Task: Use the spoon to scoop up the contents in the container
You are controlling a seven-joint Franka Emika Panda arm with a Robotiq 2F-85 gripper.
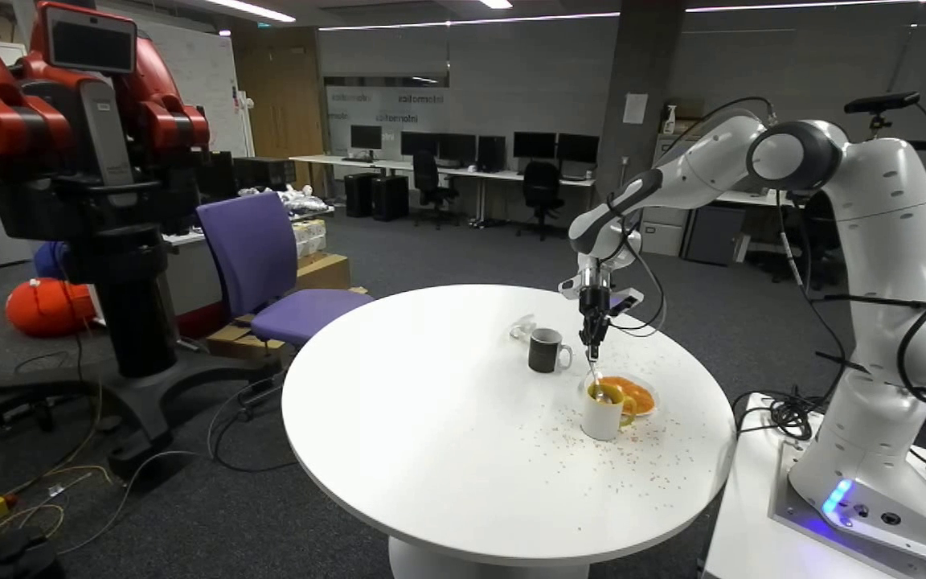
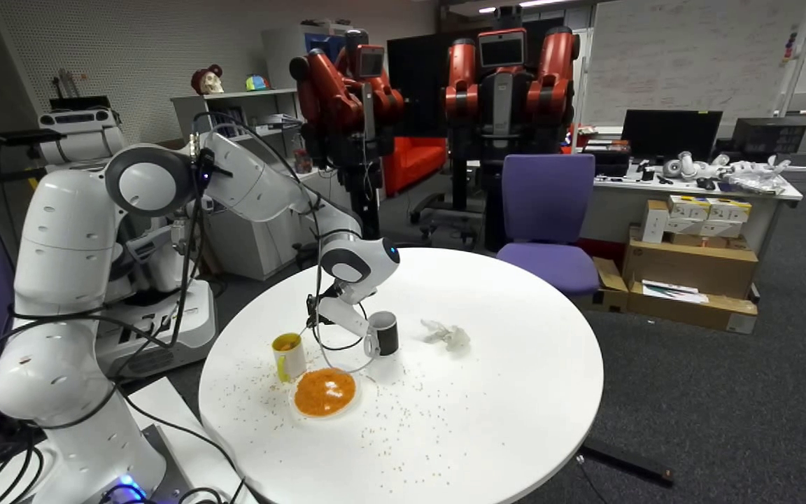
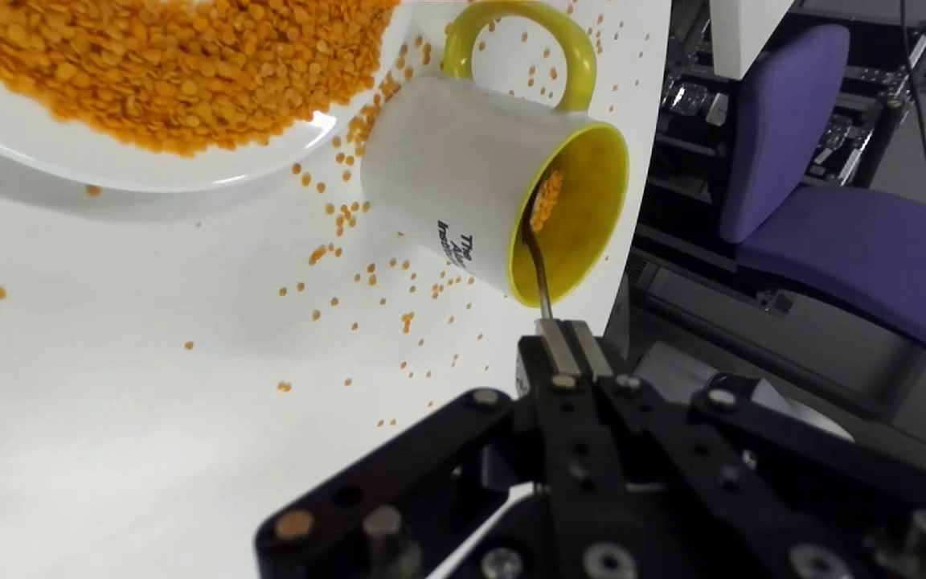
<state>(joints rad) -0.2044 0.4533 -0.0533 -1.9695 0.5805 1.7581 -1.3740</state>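
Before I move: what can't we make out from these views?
Floor of white mug: wrist view, hidden by its near wall.
Upper end of spoon: wrist view, hidden by the fingers.
Plate: wrist view, cut off by the top and left edges.
Print on that mug: wrist view, runs out of sight around its side.
Clear crumpled thing: exterior view, too small to identify.

Reads "The" on white mug, wrist cam, then approx. "A…" and "Inst…"; can't make out rest. Reads "informatics", mirrored, several x, on back wall in an ext. view. Too faint to read on whiteboard, ext. view.
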